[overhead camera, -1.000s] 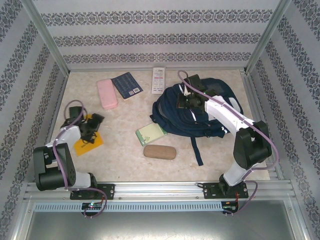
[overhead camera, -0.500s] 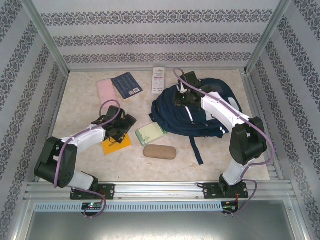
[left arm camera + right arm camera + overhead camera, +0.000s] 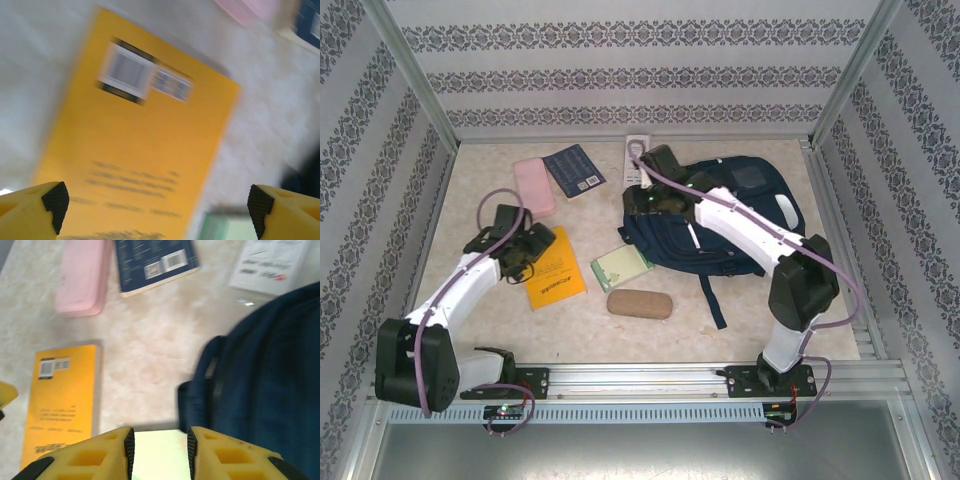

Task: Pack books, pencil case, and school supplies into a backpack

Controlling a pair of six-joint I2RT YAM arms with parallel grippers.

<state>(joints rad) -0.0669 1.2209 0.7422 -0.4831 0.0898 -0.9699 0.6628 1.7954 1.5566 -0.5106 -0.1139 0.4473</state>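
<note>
While it hovers, left gripper (image 3: 157,205): jaws spread over flat yellow booklet (image 3: 145,140)
right gripper (image 3: 159,440): jaws parted, beside navy fabric backpack (image 3: 270,365)

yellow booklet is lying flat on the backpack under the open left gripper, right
No: the yellow booklet lies flat on the table, left of the backpack, not on it. The top view shows this. The left gripper is open above it.

yellow booklet (image 3: 135,150) blurred, print unreadable, pale green notebook (image 3: 157,455) cut off at bottom edge
</note>
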